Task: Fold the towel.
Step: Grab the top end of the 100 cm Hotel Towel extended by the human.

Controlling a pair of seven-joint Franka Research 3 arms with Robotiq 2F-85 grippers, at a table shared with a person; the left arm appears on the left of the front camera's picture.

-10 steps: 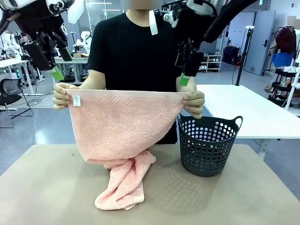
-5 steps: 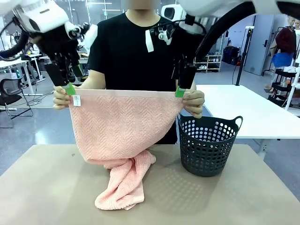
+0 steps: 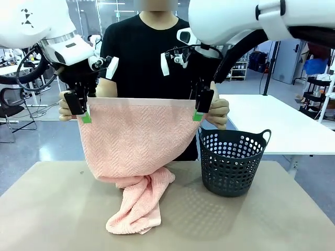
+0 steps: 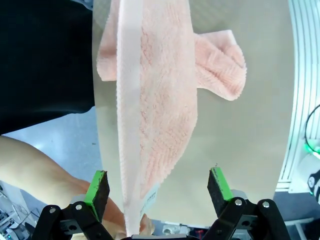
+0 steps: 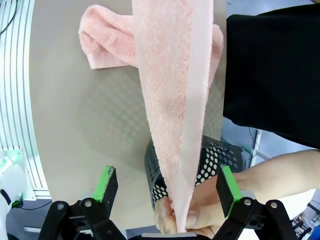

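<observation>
While hands (image 3: 219,112) pinch the towel (image 3: 136,138), left gripper (image 3: 82,111) and right gripper (image 3: 200,110) seemingly straddle it, jaws wide.

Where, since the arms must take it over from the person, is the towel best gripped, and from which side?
Grip the towel at its hem band, at both top corners just inside the person's hands, coming down from above. The hem is stretched taut and level, edge-up, so the open left gripper and right gripper can straddle it; the lower end lies bunched on the table.
</observation>
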